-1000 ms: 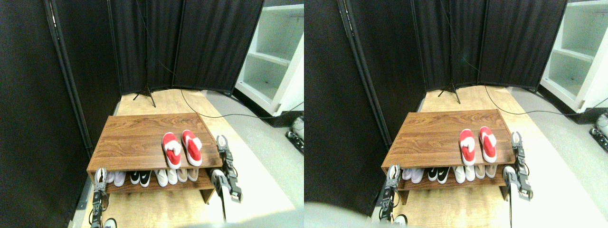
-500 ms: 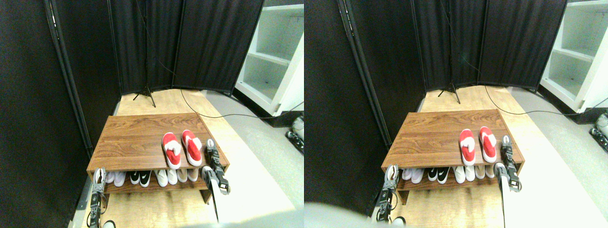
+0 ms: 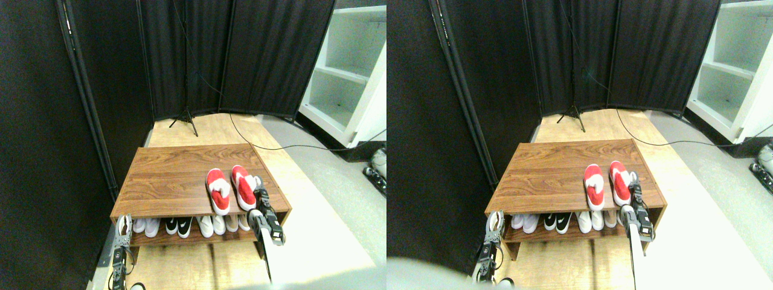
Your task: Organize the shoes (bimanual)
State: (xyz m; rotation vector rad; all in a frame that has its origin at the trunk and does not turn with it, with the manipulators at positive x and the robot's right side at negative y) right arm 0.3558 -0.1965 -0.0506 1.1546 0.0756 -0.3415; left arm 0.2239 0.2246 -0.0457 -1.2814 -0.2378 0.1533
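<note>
Your right end effector (image 3: 258, 183), jaws not readable, is just beside the shoes (image 3: 230, 189) on the bench (image 3: 169, 175); they lie to its left, long axes pointing away from you.

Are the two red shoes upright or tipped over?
Upright. Both red shoes rest on their soles atop the wooden rack, white-patched tops facing up.

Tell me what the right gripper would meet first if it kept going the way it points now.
Probably the right-hand red shoe. The right gripper points up the picture, close beside that shoe's outer edge over the shoe rack top. Depth is unclear, so it might slip just past along the wood.
</note>
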